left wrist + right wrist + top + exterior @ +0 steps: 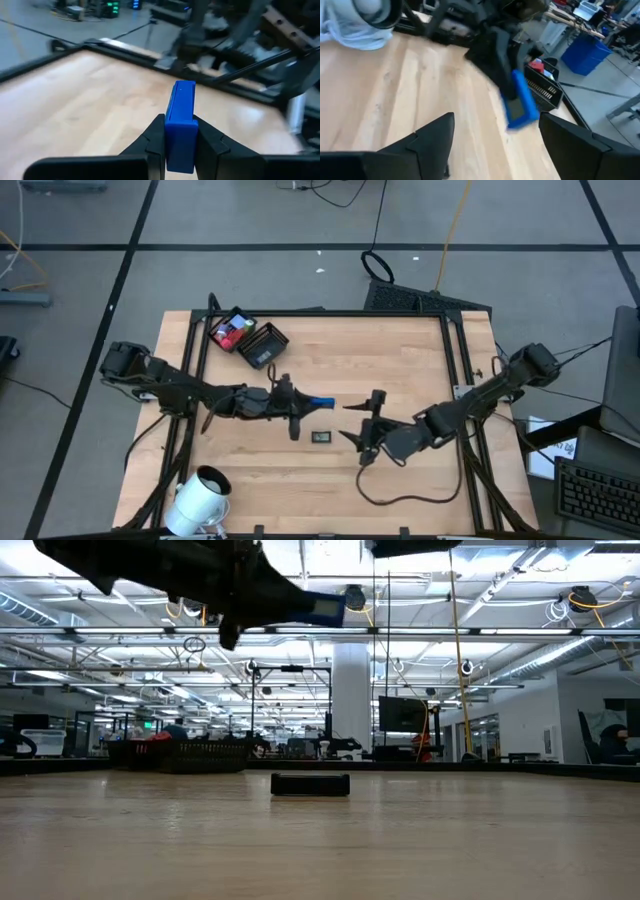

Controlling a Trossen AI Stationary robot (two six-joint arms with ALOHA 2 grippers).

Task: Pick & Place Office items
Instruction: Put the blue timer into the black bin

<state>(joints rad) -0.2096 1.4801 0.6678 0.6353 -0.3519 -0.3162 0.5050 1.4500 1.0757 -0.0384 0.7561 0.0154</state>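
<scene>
Blue flat item (180, 125) sits clamped in my left jaws (308, 401), held above the desk (400, 350). My right jaws (368, 425) hang apart near a dark item (321, 437) lying on the wood.

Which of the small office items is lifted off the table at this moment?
The blue flat item, pinched in the left tool above the table. The dark item lies on the wood, and the red ones sit in the tray.

Even bright overhead lighting, soft shadows, motion blur in wrist views
</scene>
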